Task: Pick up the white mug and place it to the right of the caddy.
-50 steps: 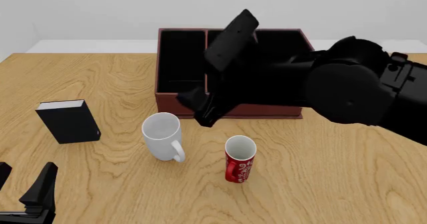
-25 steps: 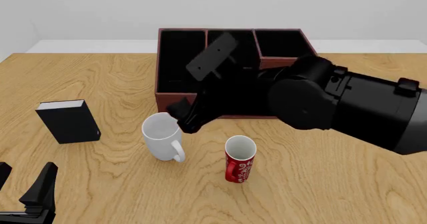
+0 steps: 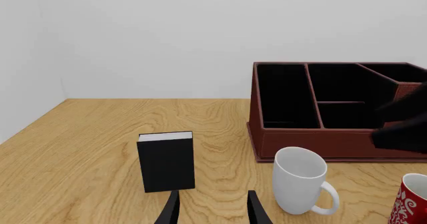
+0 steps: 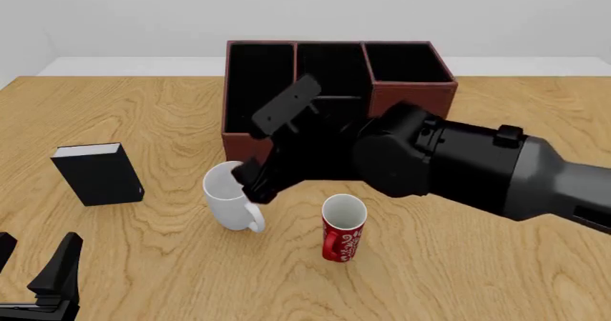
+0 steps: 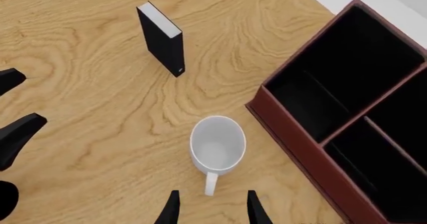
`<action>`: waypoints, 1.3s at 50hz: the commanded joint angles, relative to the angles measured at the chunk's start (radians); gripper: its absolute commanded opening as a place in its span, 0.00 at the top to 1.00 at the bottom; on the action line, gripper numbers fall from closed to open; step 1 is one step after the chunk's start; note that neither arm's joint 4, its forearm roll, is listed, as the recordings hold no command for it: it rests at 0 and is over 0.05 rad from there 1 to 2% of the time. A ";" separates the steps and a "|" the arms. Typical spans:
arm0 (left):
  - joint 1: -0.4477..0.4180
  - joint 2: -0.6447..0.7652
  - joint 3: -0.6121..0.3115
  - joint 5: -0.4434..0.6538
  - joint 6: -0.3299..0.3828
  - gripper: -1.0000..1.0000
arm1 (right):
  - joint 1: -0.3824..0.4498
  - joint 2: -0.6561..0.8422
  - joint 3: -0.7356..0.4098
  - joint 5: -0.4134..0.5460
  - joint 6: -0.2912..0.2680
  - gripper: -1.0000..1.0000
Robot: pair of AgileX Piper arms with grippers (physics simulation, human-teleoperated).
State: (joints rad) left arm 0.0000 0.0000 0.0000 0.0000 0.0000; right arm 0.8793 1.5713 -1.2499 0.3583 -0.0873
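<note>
1. White mug [image 4: 227, 199]: upright on the table [image 4: 458, 264], handle toward the camera, just in front of the caddy's left end.
2. Caddy [image 4: 257, 71]: reddish-brown, three black-lined compartments, at the table's far side.
3. Red mug [image 4: 343, 229]: upright, near the white mug's right (patterned).
4. Black book [image 4: 96, 174]: standing, well left of the mugs.
5. Right gripper [image 5: 209, 207]: just right of the white mug, fingers parted, holding nothing; its arm covers the caddy's front wall.
6. Left gripper [image 3: 212, 210]: low at the near left corner, fingers apart, empty.
</note>
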 commanded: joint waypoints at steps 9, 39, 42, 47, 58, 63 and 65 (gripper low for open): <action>0.000 0.000 0.000 0.000 0.000 0.00 | -0.005 0.074 0.011 -0.030 0.025 0.00; 0.000 0.000 0.000 0.000 0.000 0.00 | -0.008 0.149 0.006 -0.075 0.064 0.00; 0.000 0.000 0.000 0.000 0.000 0.00 | -0.010 0.157 0.010 -0.080 0.064 0.00; 0.000 0.000 0.000 0.000 0.000 0.00 | -0.011 0.169 0.013 -0.086 0.065 0.00; 0.000 0.000 0.000 0.000 0.000 0.00 | -0.017 0.200 0.018 -0.101 0.064 0.00; 0.000 0.000 0.000 0.000 0.000 0.00 | -0.024 0.218 0.013 -0.105 0.066 0.00; 0.000 0.000 0.000 0.000 0.000 0.00 | -0.025 0.220 0.012 -0.104 0.067 0.00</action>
State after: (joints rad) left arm 0.0000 0.0000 0.0000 0.0000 0.0000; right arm 0.8616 1.7657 -1.2358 0.2621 -0.0228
